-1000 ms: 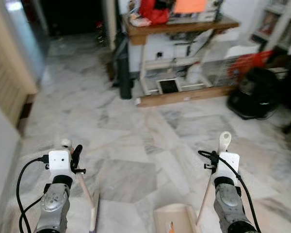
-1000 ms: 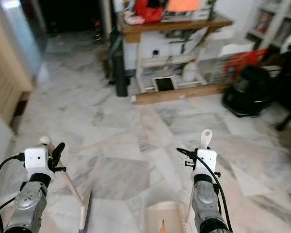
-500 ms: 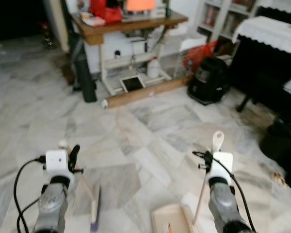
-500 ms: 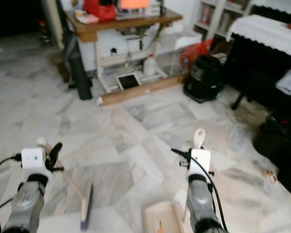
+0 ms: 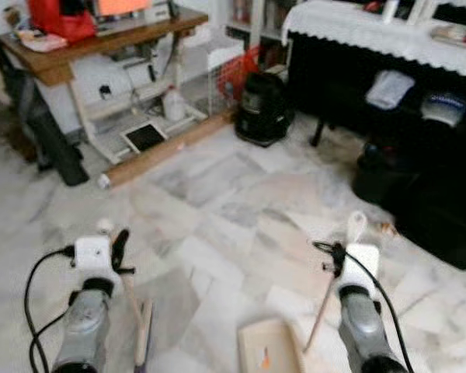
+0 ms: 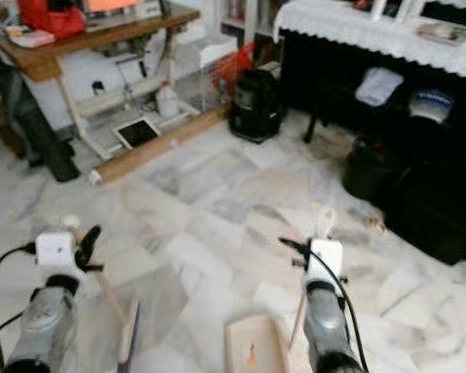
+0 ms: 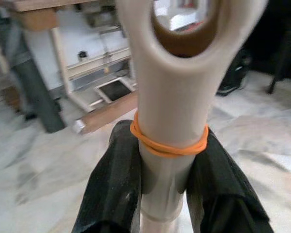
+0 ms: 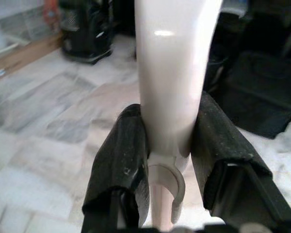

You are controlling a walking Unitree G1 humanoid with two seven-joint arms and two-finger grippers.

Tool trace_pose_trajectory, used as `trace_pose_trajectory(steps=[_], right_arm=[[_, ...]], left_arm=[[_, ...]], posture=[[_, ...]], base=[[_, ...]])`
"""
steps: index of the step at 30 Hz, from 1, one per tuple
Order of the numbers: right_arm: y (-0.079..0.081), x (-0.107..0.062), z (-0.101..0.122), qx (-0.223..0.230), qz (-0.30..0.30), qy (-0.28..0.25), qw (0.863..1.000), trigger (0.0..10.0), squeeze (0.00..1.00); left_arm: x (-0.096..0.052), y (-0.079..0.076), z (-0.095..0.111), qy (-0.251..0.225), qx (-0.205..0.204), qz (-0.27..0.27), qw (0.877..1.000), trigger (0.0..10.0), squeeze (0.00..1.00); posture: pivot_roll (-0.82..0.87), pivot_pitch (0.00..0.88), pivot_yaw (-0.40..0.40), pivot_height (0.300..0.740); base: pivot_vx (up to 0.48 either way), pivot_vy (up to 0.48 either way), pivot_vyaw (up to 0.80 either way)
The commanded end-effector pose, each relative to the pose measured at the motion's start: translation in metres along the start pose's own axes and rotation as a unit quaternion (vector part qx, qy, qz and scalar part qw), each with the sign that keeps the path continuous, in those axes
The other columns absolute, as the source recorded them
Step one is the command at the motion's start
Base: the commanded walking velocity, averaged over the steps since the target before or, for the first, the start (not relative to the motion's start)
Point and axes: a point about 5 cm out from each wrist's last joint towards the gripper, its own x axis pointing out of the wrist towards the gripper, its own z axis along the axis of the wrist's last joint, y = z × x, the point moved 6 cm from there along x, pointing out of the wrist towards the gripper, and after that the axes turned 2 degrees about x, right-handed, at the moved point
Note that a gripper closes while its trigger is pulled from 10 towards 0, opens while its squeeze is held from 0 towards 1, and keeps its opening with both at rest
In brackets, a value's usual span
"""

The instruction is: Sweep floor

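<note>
Above the marble floor (image 5: 217,210), the left gripper (image 7: 167,179) clamps the broom handle (image 7: 172,116) (orange-banded) and the right gripper (image 8: 167,145) clamps the dustpan handle (image 8: 172,73), the dustpan (image 5: 269,350) between the 2 arms.

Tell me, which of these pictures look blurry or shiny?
Left and right eye views: softly smeared all over, the marble floor pale. Left wrist view: the broom handle fairly sharp, the room behind blurred. Right wrist view: a glare spot on the white dustpan handle, the background out of focus.
</note>
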Motion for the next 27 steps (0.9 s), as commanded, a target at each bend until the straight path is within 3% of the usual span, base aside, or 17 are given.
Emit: trace_pose_trajectory(steps=[1, 6, 27], right_arm=[[0.0033, 0.0037, 0.0104, -0.001, 0.003, -0.018, 1.000, 10.0, 0.00], [0.0026, 0.0038, 0.0108, -0.002, 0.002, -0.019, 1.000, 10.0, 0.00], [0.0021, 0.0038, 0.0102, -0.004, 0.005, -0.018, 1.000, 10.0, 0.00]], left_arm=[[0.0007, 0.0043, 0.0058, -0.012, 0.005, 0.004, 1.000, 10.0, 0.00], [0.0006, 0.0038, 0.0056, -0.012, 0.003, 0.004, 1.000, 10.0, 0.00], [-0.0006, 0.0016, 0.0057, -0.015, 0.005, 0.002, 1.000, 10.0, 0.00]], posture=[[-0.02, 0.000, 0.014, 0.740], [-0.03, 0.000, 0.013, 0.740], [-0.02, 0.000, 0.004, 0.740]], base=[[0.000, 0.000, -0.79], [0.000, 0.401, -0.79], [0.000, 0.000, -0.79]])
